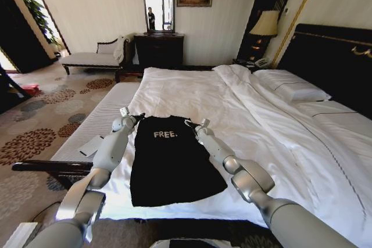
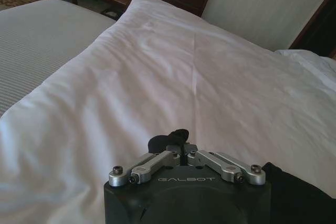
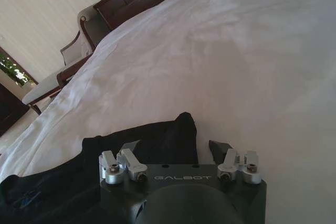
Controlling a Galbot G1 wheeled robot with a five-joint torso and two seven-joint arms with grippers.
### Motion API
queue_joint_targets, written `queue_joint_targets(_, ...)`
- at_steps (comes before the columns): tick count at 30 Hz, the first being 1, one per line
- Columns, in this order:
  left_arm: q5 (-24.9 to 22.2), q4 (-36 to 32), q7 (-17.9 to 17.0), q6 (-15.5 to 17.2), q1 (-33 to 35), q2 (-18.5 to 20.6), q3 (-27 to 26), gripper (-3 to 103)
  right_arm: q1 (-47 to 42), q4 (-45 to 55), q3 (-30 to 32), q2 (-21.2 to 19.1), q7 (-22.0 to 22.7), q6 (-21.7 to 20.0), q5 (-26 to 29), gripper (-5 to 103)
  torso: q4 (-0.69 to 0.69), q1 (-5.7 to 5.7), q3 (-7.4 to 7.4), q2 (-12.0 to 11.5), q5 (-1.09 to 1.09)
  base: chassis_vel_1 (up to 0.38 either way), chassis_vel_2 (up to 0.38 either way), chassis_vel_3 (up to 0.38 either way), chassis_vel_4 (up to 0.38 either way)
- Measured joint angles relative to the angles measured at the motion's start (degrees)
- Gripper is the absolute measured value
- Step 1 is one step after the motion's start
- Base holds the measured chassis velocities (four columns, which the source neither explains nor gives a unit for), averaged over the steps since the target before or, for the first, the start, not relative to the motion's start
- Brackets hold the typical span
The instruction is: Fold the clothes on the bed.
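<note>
The clothes, a black T-shirt with white "FREE." lettering, lie flat on the white bed near its foot, the collar end pointing away from me. My left gripper is at the shirt's far left corner. In the left wrist view the left gripper is shut, pinching a small bunch of black fabric. My right gripper is at the shirt's far right corner. In the right wrist view the right gripper is open, its fingers on either side of the shirt's raised edge.
A dark headboard and white pillows are at the right. A grey striped surface runs along the bed's left side, with a dark wooden rail near me. A chaise bench, dresser and lamp stand behind.
</note>
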Motion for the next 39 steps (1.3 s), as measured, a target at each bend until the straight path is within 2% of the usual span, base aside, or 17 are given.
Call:
queue_joint_targets(1, 0.0, 0.0, 0.0, 0.0, 0.0, 0.0, 0.0, 1, 0.0, 0.0, 0.0, 0.0, 0.0, 0.0, 0.0, 75, 0.00, 0.00, 0.00, 0.0, 0.00, 0.000, 0.000, 0.000, 0.000)
queue_joint_targets(5, 0.0, -0.2, 0.0, 0.0, 0.4, 0.0, -0.2, 1, 0.1, 0.3, -0.2, 0.4, -1.3, 0.5, 0.0, 54, 0.00, -0.01, 0.00, 0.0, 0.00, 0.000, 0.000, 0.000, 0.000)
queue_joint_targets(7, 0.1, -0.2, 0.0, 0.0, 0.5, 0.1, -0.2, 1, 0.1, 0.5, -0.2, 0.5, -1.5, 0.6, 0.1, 54, -0.01, -0.01, 0.00, 0.0, 0.00, 0.000, 0.000, 0.000, 0.000)
queue_joint_targets(8, 0.1, -0.2, 0.0, 0.0, 0.5, 0.2, -0.3, 1, 0.1, 0.8, -0.3, 0.6, -1.7, 0.9, 0.1, 43, 0.00, 0.00, 0.00, 0.0, 0.00, 0.000, 0.000, 0.000, 0.000)
queue_joint_targets(9, 0.1, -0.2, 0.0, 0.0, 0.5, 0.2, -0.3, 1, 0.1, 0.8, -0.3, 0.6, -1.7, 0.9, 0.1, 43, 0.00, 0.00, 0.00, 0.0, 0.00, 0.000, 0.000, 0.000, 0.000)
queue_joint_targets(11, 0.1, -0.2, 0.0, -0.1, 0.6, 0.3, -0.3, 1, 0.1, 1.3, -0.4, 0.8, -1.9, 1.3, 0.2, 32, 0.00, 0.00, 0.00, 0.0, 0.00, 0.000, 0.000, 0.000, 0.000)
queue_joint_targets(13, 0.1, -0.2, 0.0, -0.1, 0.7, 0.4, -0.3, 1, 0.1, 1.6, -0.6, 0.8, -2.0, 1.4, 0.2, 32, 0.00, 0.00, 0.00, 0.0, 0.00, 0.000, 0.000, 0.000, 0.000)
queue_joint_targets(17, 0.2, -0.4, 0.0, -0.3, 0.7, 0.6, -0.4, 1, -0.1, 2.8, -1.4, 0.6, -2.1, 2.0, -0.2, 10, 0.00, -0.01, 0.00, 0.0, 0.00, 0.000, 0.000, 0.000, 0.000)
queue_joint_targets(19, 0.2, -0.4, 0.0, -0.3, 0.7, 0.6, -0.4, 1, -0.2, 2.9, -1.5, 0.5, -2.1, 2.1, -0.3, 10, 0.01, -0.01, 0.00, 0.0, 0.00, 0.000, 0.000, 0.000, 0.000)
queue_joint_targets(21, 0.2, -0.5, 0.0, -0.3, 0.7, 0.6, -0.4, 1, -0.3, 3.3, -1.9, 0.1, -1.9, 2.3, -0.7, 2, 0.00, -0.01, 0.00, 0.0, 0.00, 0.000, 0.000, 0.000, 0.000)
queue_joint_targets(30, -0.1, -1.1, -0.2, -0.4, 0.7, 1.0, -0.9, 1, -1.0, 7.2, -1.7, -2.0, -0.1, 2.8, 0.1, 0, 0.00, 0.00, 0.00, 0.0, 0.00, 0.000, 0.000, 0.000, 0.000)
queue_joint_targets(33, -1.6, -2.3, -0.9, -0.3, 0.8, 1.8, -1.3, 1, -2.2, 14.3, -3.4, -5.2, 1.7, 3.5, 4.1, 0, -0.01, 0.00, 0.00, 0.0, 0.01, 0.000, 0.000, 0.000, 0.000)
queue_joint_targets(35, -1.9, -2.7, -0.9, -0.3, 0.8, 2.0, -1.4, 1, -2.4, 15.8, -3.7, -5.8, 2.1, 3.6, 4.9, 0, 0.00, 0.00, 0.00, 0.0, 0.01, 0.000, 0.000, 0.000, 0.000)
queue_joint_targets(38, -4.1, -5.6, -2.1, 0.1, 1.3, 3.1, -1.8, 1, -4.3, 25.0, -4.4, -9.3, 4.5, 4.9, 8.5, 0, 0.00, 0.00, 0.00, 0.0, 0.00, 0.000, 0.000, 0.000, 0.000)
queue_joint_targets(39, -4.1, -5.6, -2.1, 0.1, 1.3, 3.1, -1.8, 1, -4.3, 25.0, -4.4, -9.3, 4.5, 4.9, 8.5, 0, 0.00, 0.00, 0.00, 0.0, 0.00, 0.000, 0.000, 0.000, 0.000)
